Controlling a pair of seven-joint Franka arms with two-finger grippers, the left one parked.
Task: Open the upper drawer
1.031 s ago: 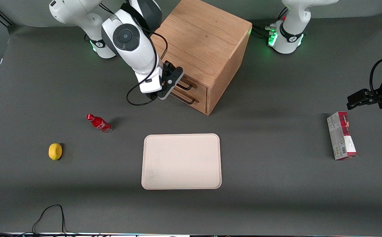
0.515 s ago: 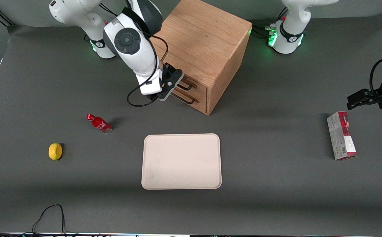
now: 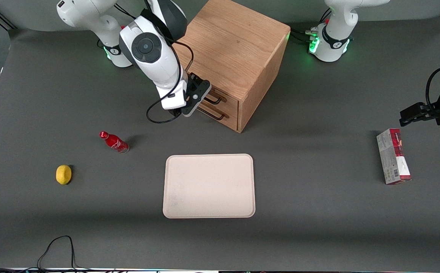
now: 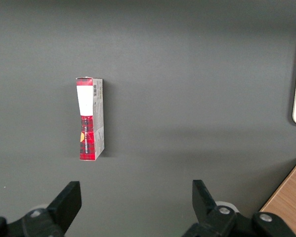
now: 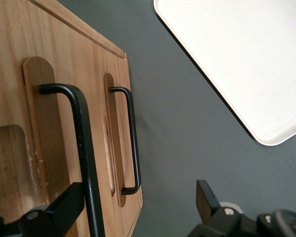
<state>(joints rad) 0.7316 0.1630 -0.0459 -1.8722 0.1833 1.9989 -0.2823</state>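
No word or number can be read anywhere. The red bottle [image 3: 114, 142] on the desk carries white script too small to make out. The red-and-grey carton [image 3: 393, 156], toward the parked arm's end of the desk, shows a barcode [image 4: 94, 89] beside a blank white panel on its end and small print that stays unreadable. The arm bases bear small dark logo marks [image 3: 116, 50], likewise illegible.
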